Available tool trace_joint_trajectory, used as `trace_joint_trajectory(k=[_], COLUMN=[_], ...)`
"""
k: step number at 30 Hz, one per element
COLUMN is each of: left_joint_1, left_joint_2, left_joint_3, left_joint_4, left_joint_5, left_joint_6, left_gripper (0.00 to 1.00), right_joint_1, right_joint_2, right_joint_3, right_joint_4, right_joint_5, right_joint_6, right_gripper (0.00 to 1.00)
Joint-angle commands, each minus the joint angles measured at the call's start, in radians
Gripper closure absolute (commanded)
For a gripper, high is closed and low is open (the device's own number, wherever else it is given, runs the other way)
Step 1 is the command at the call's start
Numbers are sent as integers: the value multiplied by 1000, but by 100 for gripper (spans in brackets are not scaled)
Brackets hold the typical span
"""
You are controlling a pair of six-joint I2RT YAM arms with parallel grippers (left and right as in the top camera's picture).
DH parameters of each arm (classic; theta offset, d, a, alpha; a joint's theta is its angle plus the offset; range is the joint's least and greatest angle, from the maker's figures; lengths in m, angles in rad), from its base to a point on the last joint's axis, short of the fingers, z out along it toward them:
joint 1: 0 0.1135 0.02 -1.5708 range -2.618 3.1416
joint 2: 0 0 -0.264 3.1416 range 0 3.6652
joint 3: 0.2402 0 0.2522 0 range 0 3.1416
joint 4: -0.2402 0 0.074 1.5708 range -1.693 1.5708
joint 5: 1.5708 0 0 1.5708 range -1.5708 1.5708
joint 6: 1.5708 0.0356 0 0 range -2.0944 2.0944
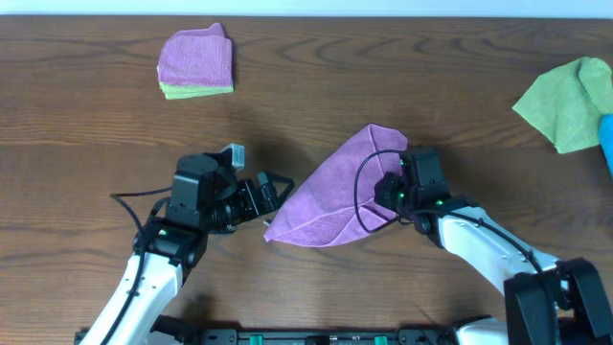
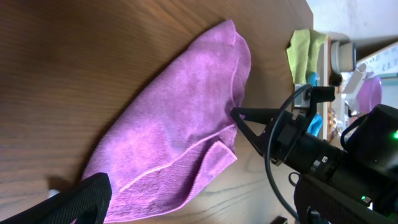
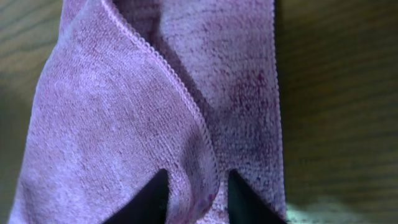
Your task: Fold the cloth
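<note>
Loosely triangular fuzzy purple cloth [image 1: 330, 196], woodgrain table [image 1: 96, 115]

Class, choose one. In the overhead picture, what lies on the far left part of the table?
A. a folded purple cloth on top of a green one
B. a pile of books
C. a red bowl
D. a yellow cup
A: a folded purple cloth sits there on a green cloth, whose edge shows beneath it.

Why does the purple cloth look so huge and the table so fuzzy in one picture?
Right wrist view: the camera sits very close to the purple cloth, so its weave looks clear while the table blurs. Overhead view: everything is sharp and evenly lit. Left wrist view: sharp too, but turned sideways.
</note>
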Motion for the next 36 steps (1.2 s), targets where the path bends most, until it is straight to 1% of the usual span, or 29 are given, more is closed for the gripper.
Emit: trace_joint_trajectory(k=[1, 2, 3, 7, 12, 16, 21, 25, 28, 36], left_joint_1=[21, 23, 23, 23, 38, 63, 82, 82, 82, 82], left_joint_2=[-19, -20, -21, -26, -84, -160, -248, -286, -291, -291], left_joint_3=[4, 4, 4, 4, 4, 5, 5, 5, 5, 5], left_joint_4=[-19, -21, -21, -19, -20, -50, -132, -222, -275, -277], left_joint_5=[-9, -9, -9, -5, 6, 10, 4, 6, 30, 51], left_joint_6=[30, 30, 30, 37, 49, 63, 87, 89, 101, 101], left_gripper=[5, 5, 5, 5, 5, 5, 5, 5, 5, 5], right_joint_1=[-6, -6, -6, -1, 51, 114, 152, 163, 201, 281], right_joint_2=[5, 5, 5, 4, 4, 5, 5, 24, 83, 230], right_joint_3=[-2, -2, -1, 27, 120, 207, 303, 340, 343, 417], right_joint_4=[14, 22, 35, 68, 68, 68, 80, 114, 188, 258], right_joint_5=[3, -4, -18, -50, -71, -70, -51, -51, -53, -52], right_joint_6=[10, 10, 9, -14, -112, -147, -169, -188, -188, -182], right_gripper=[87, 92, 94, 98, 98, 98, 98, 99, 98, 98])
